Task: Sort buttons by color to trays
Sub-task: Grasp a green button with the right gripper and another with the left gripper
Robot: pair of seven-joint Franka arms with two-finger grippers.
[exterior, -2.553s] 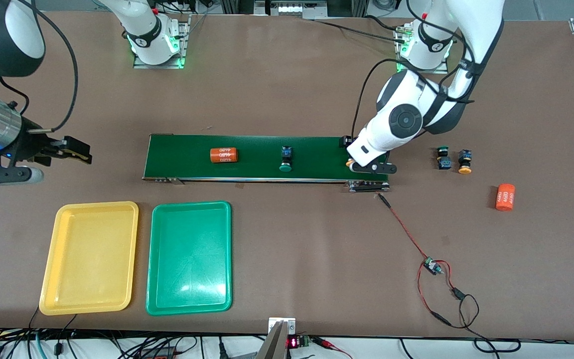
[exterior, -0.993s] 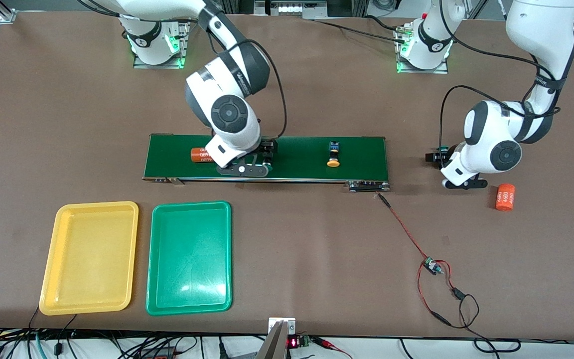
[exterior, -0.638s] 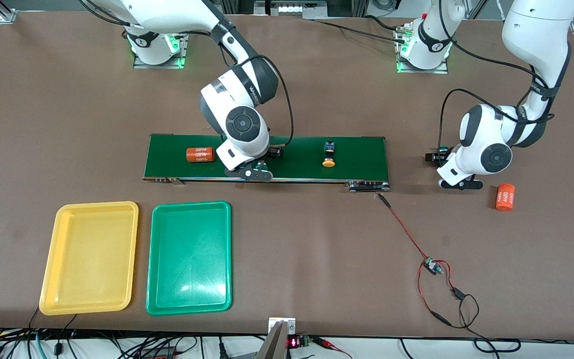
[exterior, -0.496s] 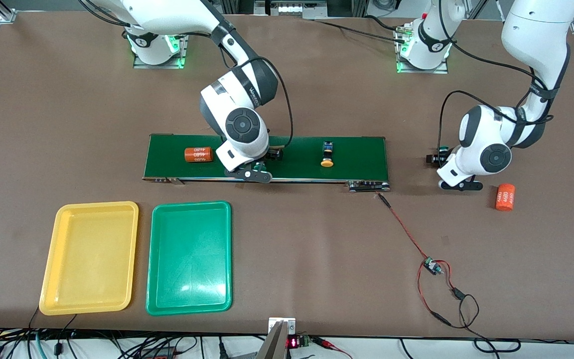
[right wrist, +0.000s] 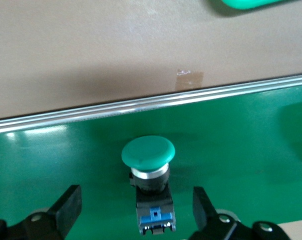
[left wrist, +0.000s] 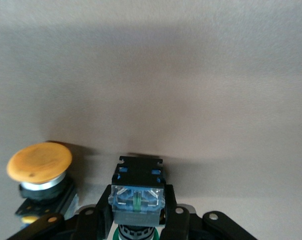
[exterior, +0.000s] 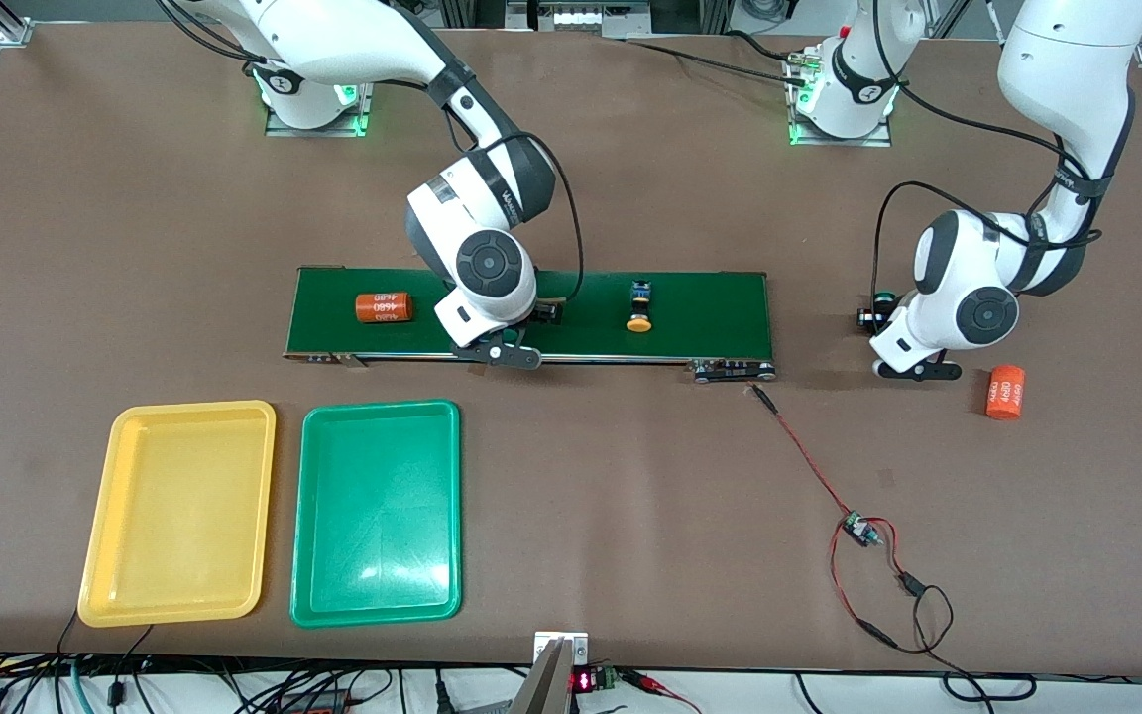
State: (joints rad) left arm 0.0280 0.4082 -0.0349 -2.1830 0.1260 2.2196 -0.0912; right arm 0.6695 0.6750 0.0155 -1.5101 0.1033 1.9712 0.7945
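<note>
On the belt (exterior: pixel 531 312), the right gripper (right wrist: pixel 136 210) straddles a green-capped button (right wrist: pixel 148 165), jaws spread wide either side, not yet gripping. Off the belt toward the left arm's worktop edge, the left gripper (left wrist: pixel 138 220) has its jaws clenched on another green button (left wrist: pixel 137 192), with an orange button (left wrist: pixel 39 167) just beside; both trays, yellow (exterior: pixel 179 511) and green (exterior: pixel 378 511), sit near the front worktop edge with no buttons in them.

A wide brown desk (exterior: pixel 571 476) fills the view under even light. Black cables (exterior: pixel 234 689) hang along its near edge. Metal frame bars (exterior: pixel 6 18) stand at its corners.
</note>
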